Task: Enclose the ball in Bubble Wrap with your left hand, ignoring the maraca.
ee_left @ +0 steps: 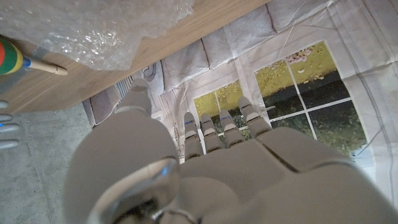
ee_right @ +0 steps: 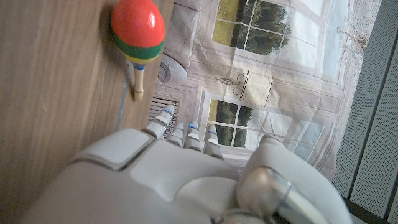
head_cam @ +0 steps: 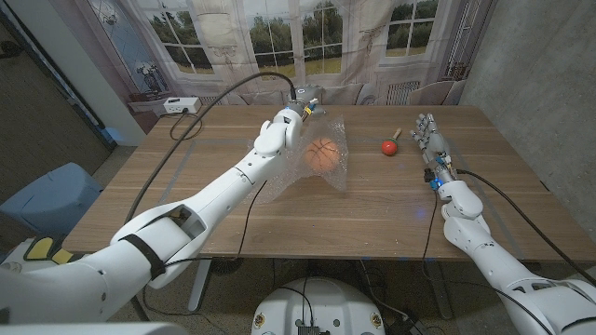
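Reaching from the near corner, the left hand [head_cam: 277, 136] hovers at the Bubble Wrap [head_cam: 321, 160], fingers apart, holding nothing, probably after folding it over the ball [head_cam: 322, 154]. Right hand [head_cam: 430, 135] waits unclenched near the maraca [head_cam: 389, 144].

The clear crinkled bubble wrap sheet [head_cam: 317, 158] is veiling the orange ball [head_cam: 322, 154], blurring its outline. The white left hand [head_cam: 279, 133] is at the sheet's far edge, open and holding nothing. In the left wrist view, the picture's edge is cutting off the red, green and yellow maraca [ee_left: 11, 56].
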`<state>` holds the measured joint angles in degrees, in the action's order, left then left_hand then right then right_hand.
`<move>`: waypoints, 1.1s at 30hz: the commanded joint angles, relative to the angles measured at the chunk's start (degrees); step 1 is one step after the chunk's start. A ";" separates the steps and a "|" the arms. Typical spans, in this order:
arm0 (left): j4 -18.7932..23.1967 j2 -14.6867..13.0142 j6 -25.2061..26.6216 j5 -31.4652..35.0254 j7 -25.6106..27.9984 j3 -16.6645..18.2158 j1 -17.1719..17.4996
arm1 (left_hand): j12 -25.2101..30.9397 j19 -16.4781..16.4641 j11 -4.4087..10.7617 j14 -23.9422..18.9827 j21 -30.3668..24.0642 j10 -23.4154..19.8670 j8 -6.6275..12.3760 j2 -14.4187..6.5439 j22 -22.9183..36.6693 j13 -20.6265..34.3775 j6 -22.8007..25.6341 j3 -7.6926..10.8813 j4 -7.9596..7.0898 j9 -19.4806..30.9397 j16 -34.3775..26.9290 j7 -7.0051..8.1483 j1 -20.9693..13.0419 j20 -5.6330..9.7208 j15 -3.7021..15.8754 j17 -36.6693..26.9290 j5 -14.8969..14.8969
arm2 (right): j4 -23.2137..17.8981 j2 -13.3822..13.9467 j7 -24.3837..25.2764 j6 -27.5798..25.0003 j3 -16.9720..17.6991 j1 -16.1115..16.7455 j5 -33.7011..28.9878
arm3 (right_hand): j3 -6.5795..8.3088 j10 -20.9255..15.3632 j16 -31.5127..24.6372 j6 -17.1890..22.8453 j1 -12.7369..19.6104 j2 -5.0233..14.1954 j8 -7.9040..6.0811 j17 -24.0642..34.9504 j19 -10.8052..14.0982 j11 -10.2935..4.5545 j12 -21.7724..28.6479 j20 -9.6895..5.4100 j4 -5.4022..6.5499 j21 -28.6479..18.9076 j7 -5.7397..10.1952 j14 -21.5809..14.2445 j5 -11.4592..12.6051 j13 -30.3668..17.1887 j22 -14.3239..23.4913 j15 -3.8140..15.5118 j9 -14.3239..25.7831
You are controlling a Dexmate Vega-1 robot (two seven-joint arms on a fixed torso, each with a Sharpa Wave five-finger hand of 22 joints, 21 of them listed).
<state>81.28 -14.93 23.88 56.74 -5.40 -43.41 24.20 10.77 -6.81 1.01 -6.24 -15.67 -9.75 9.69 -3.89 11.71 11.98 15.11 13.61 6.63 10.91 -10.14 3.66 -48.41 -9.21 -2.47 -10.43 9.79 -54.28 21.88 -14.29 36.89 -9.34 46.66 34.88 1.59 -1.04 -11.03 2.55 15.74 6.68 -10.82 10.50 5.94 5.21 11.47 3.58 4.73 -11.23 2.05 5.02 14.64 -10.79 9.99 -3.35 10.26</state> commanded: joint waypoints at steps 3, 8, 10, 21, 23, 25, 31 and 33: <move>3.63 -3.22 -4.53 -5.50 -9.29 1.29 -1.55 | 0.53 -0.01 -1.26 -0.36 0.00 0.56 0.03 0.36 0.28 0.16 -2.54 -1.14 -0.82 -0.08 -0.68 1.97 2.65 -0.28 0.13 -0.32 0.31 | 0.94 0.14 -0.25 -0.41 -0.09 -0.84 0.03 | -0.10 -0.29 -0.07 0.03 -0.03 -0.10 0.02 0.19 0.48 0.07 -0.05 -0.04 -0.13 -0.13 0.40 -0.01 0.23 -0.13 0.11 -0.03 0.15; 8.35 -4.71 -2.74 -5.76 -12.55 2.45 0.41 | 0.73 0.15 -2.48 -0.26 0.05 2.79 0.33 2.22 0.52 0.32 -6.49 -4.83 -4.10 -0.06 -0.95 3.17 10.72 -2.76 -1.14 -0.73 0.37 | 1.57 -0.13 -0.70 -0.32 -0.41 -1.50 -0.08 | -0.10 -0.30 -0.06 0.02 -0.05 -0.09 0.03 0.19 0.48 0.14 -0.05 -0.01 -0.13 -0.13 0.41 0.00 0.24 -0.13 0.11 -0.03 0.15; 10.39 -5.40 -1.89 -5.66 -14.39 2.64 1.22 | 0.45 0.85 -2.71 0.86 0.39 4.80 0.23 2.89 0.55 0.37 -8.70 -5.99 -4.96 -0.07 -0.72 3.50 13.10 -3.13 -2.41 -0.80 0.65 | 1.68 -0.24 -0.86 -0.30 -0.51 -1.65 -0.07 | -0.10 -0.31 -0.05 0.06 -0.05 -0.08 0.01 0.19 0.47 0.15 -0.05 -0.02 -0.13 -0.13 0.41 0.01 0.25 -0.13 0.11 -0.06 0.15; 22.35 -10.98 2.71 -2.34 -24.03 1.86 5.47 | 0.02 2.73 -3.80 7.73 1.37 14.24 0.05 5.40 0.70 0.67 -21.03 -10.03 -7.43 0.02 -0.04 6.12 20.02 -3.20 -5.43 -0.80 2.05 | -2.11 0.20 0.50 -1.36 -0.87 0.57 -0.58 | -0.07 -0.31 -0.04 0.04 -0.08 -0.02 0.02 0.19 0.50 0.16 -0.06 -0.03 -0.15 -0.14 0.37 0.00 0.27 -0.13 0.11 -0.03 0.15; 24.03 -12.00 3.63 -0.81 -24.58 1.21 6.26 | 0.08 3.00 -3.92 8.26 1.49 14.81 0.03 5.39 0.70 0.70 -21.96 -10.15 -7.49 0.02 -0.05 6.29 20.18 -3.20 -5.60 -0.79 2.17 | -3.25 0.39 0.92 -1.66 -0.88 1.31 -0.68 | -0.06 -0.30 -0.03 0.05 -0.08 -0.01 0.02 0.19 0.51 0.12 -0.07 -0.02 -0.15 -0.14 0.39 0.01 0.28 -0.13 0.11 -0.03 0.15; 25.33 -12.84 4.62 0.63 -25.48 0.43 6.73 | 0.06 3.09 -3.86 8.60 1.53 15.19 0.05 5.38 0.70 0.72 -22.33 -10.20 -7.51 0.02 -0.02 6.45 20.23 -3.20 -5.55 -0.78 2.21 | -4.32 0.63 1.23 -1.95 -0.90 2.03 -0.79 | -0.06 -0.33 -0.04 0.05 -0.08 0.00 0.02 0.19 0.51 0.13 -0.06 -0.01 -0.15 -0.14 0.40 -0.02 0.28 -0.13 0.11 -0.03 0.15; 28.45 -15.06 6.79 3.55 -29.53 -1.82 7.16 | 0.14 3.25 -3.88 9.15 1.61 16.06 0.08 5.56 0.71 0.76 -23.64 -10.40 -7.42 0.02 -0.10 6.89 20.25 -3.20 -5.84 -0.73 2.38 | -6.88 1.01 1.90 -2.07 -0.70 4.02 -0.80 | -0.05 -0.40 -0.04 0.04 -0.09 0.02 0.03 0.19 0.50 0.14 -0.04 0.00 -0.16 -0.14 0.36 -0.04 0.29 -0.13 0.11 -0.04 0.15; 29.28 -15.69 7.41 4.17 -30.84 -2.46 7.17 | 0.17 3.26 -3.78 9.47 1.63 16.71 0.09 5.90 0.71 0.78 -24.60 -10.60 -7.24 0.02 -0.16 7.16 20.13 -3.22 -6.11 -0.69 2.52 | -7.71 1.18 2.11 -2.10 -0.61 4.71 -0.81 | -0.04 -0.37 -0.04 0.11 -0.09 0.02 0.00 0.19 0.53 0.05 -0.05 -0.04 -0.16 -0.14 0.41 -0.04 0.29 -0.13 0.11 -0.04 0.15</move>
<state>103.50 -26.28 27.27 56.23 -29.01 -42.80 29.53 10.77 -3.85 -2.77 2.58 -14.18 6.11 9.70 1.64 12.13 12.67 -8.32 3.31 -0.59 10.82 -10.14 10.42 -28.36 -12.17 -8.41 -11.07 11.95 -57.93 22.34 -13.43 35.36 -10.08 48.41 34.39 1.59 -1.04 -11.03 2.55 15.75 6.68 -10.82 10.50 5.94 5.21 11.47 3.58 4.73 -11.23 2.05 5.03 14.64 -10.78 9.99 -3.35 10.26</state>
